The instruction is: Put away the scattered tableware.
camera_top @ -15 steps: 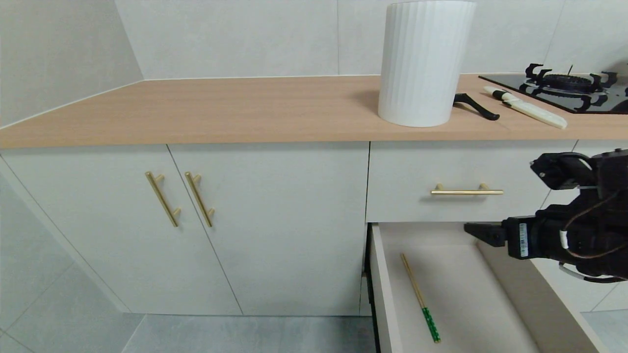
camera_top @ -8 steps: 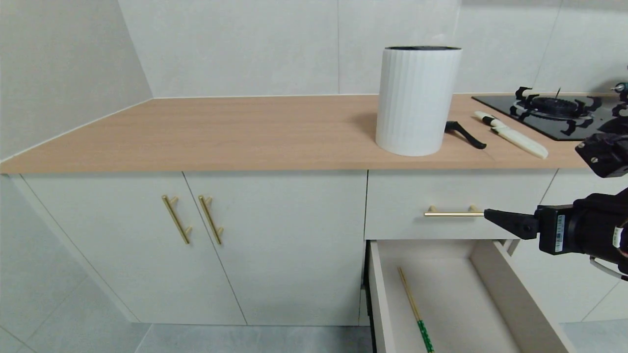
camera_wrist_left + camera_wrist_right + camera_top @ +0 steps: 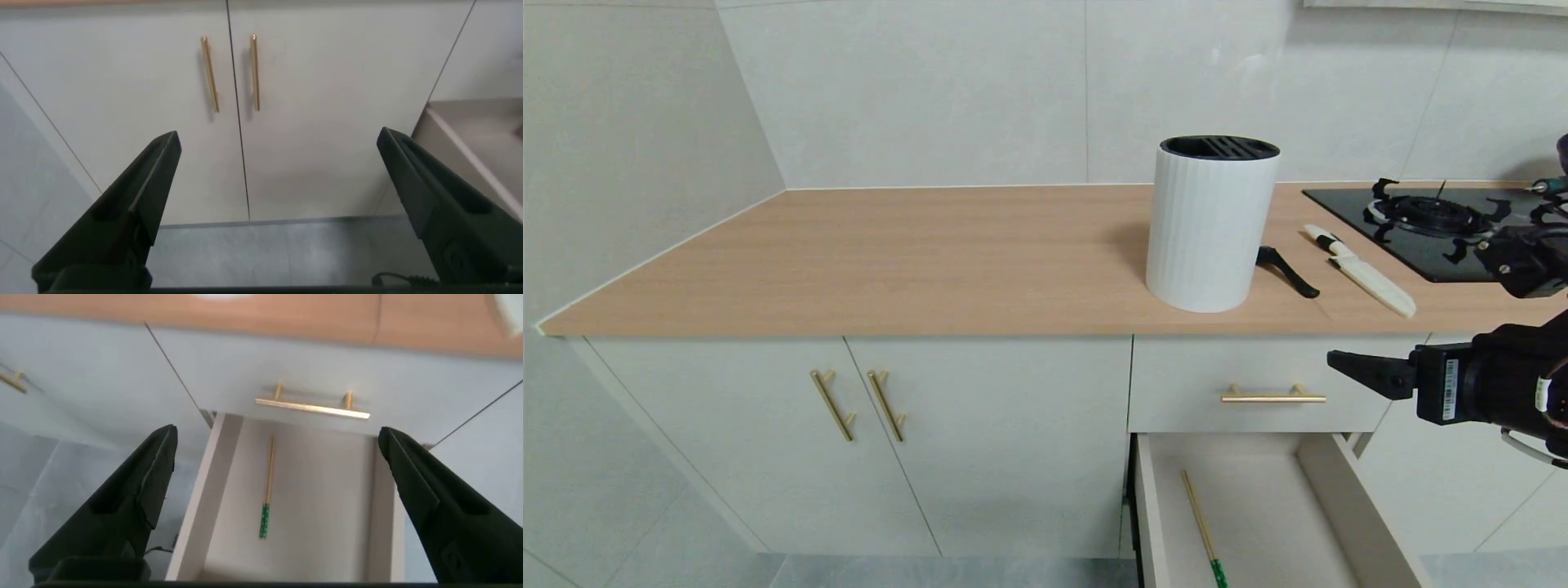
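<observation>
Right arm comes in from the right edge of the head view, held roughly level, in front of the cabinets below the table (image 3: 931, 261). The right gripper (image 3: 276, 438) has its fingers spread wide with nothing between them, and its wrist camera looks down into the open drawer (image 3: 1147, 506). The chopsticks (image 3: 1199, 523) lie flat on the drawer floor, lengthwise, green ends toward the front.

The left gripper (image 3: 278, 139) is also released and empty. It hangs low and faces the two cabinet doors (image 3: 327, 122) with the gold handles.

Still out on the table: the white knife (image 3: 1364, 273) and a black-handled tool (image 3: 1286, 271). Both lie just right of the ribbed white holder (image 3: 1210, 229), between it and the stove (image 3: 1429, 220).

Compared with a second ago, the head camera has shifted, so the whole scene sits lower in the picture and the holder's slotted top is visible. On top of that, the right gripper has lifted. Its fingertip was over the open drawer's back edge, and it's now up around the closed drawer's handle (image 3: 1272, 398), off to the right. The chopsticks haven't budged in the drawer.
</observation>
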Robot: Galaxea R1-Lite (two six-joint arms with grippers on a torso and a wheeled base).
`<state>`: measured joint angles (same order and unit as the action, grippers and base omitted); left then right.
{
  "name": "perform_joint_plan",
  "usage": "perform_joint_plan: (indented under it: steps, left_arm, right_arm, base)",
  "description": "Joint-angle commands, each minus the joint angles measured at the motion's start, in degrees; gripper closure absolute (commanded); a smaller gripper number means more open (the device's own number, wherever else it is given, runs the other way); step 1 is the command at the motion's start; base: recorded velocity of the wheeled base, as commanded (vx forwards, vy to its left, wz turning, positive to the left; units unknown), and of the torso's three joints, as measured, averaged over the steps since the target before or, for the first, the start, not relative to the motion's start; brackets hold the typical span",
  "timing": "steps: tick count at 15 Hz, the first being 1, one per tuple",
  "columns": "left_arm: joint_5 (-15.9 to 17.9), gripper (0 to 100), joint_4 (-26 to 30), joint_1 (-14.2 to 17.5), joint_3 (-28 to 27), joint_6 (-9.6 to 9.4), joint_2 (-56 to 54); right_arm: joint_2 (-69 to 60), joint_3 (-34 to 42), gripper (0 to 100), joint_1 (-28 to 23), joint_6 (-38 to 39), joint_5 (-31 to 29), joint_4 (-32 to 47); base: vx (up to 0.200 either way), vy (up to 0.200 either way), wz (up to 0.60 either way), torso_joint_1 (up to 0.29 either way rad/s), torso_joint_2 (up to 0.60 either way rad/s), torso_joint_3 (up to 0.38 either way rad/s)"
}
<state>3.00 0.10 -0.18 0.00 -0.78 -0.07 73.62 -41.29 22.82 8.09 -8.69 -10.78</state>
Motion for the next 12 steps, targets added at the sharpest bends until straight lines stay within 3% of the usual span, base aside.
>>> perform_joint_plan:
  steps: [1, 3, 5, 7, 10, 12]
  left_arm:
    - [0.0, 0, 0.0, 0.0, 0.0, -0.01, 0.1]
    - [0.0, 0, 0.0, 0.0, 0.0, -0.01, 0.1]
    - [0.0, 0, 0.0, 0.0, 0.0, -0.01, 0.1]
    - [0.0, 0, 0.1, 0.0, 0.0, -0.01, 0.1]
    - [0.0, 0, 0.1, 0.0, 0.0, -0.01, 0.1]
    - [0.0, 0, 0.0, 0.0, 0.0, -0.01, 0.1]
  right_arm:
    - [0.5, 0.0, 0, 0.0, 0.0, 0.0, -0.2]
    - [1.4, -0.5, 0, -1.2, -0.5, 0.0, -0.9]
    - [6.4, -3.1, 0, -5.6, -3.8, 0.3, -4.6]
    - [13.9, -9.3, 0, -9.9, -4.1, 2.7, -8.1]
    - [24.0, -20.1, 0, -15.2, -5.5, 11.4, -7.8]
    - [29.5, -24.4, 0, -16.3, -7.2, 12.0, -7.2]
  base:
    - [0.0, 0.0, 0.0, 0.222, -0.49, -0.271]
    - [0.0, 0.0, 0.0, 0.12, -0.26, -0.137]
    - [0.0, 0.0, 0.0, 0.036, -0.08, -0.041]
    - [0.0, 0.0, 0.0, 0.0, 0.0, 0.0]
    - [0.0, 0.0, 0.0, 0.0, 0.0, 0.0]
    - [0.0, 0.0, 0.0, 0.0, 0.0, 0.0]
